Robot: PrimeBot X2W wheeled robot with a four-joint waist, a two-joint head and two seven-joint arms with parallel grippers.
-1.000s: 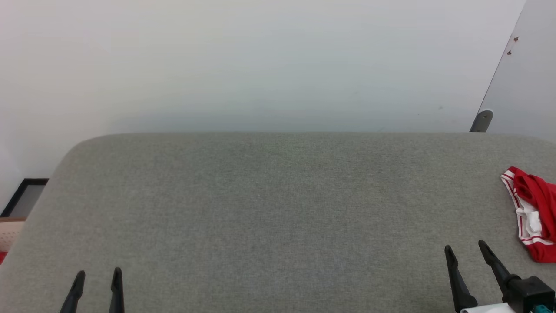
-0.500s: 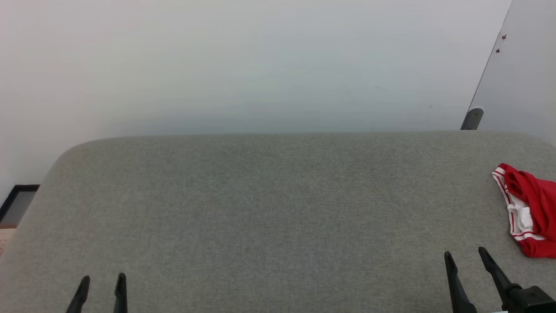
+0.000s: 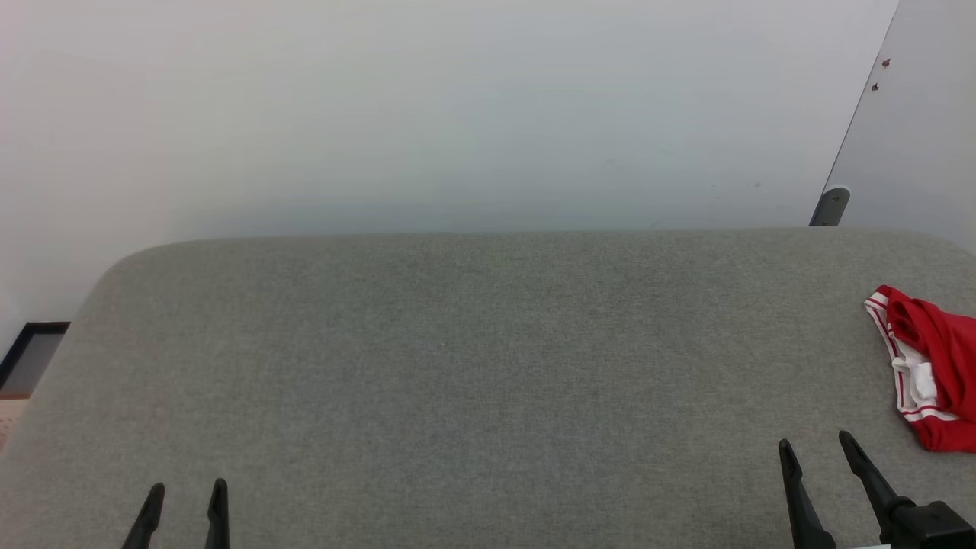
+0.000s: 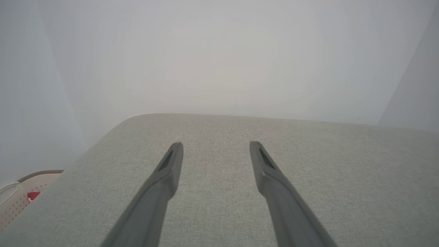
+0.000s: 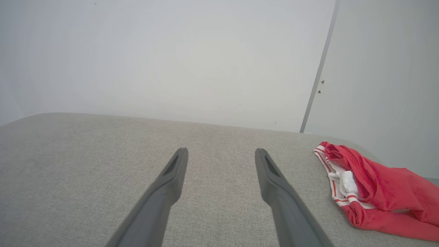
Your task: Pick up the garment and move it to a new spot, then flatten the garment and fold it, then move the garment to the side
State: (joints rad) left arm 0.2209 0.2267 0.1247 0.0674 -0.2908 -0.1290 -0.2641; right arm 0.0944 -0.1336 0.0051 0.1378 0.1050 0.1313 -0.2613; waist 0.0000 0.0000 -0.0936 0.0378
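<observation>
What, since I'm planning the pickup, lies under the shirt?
The crumpled shirt rests directly on the grey cushion; anything beneath its folds is covered and cannot be seen.

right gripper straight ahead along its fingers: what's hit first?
Either the wall behind the grey cushion or the cushion itself; depth unclear. The garment lies to the right of the right gripper, out of line.

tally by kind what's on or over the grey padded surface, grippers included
garment: 1
grippers, both open, left gripper and right gripper: 2
total: 3
</observation>
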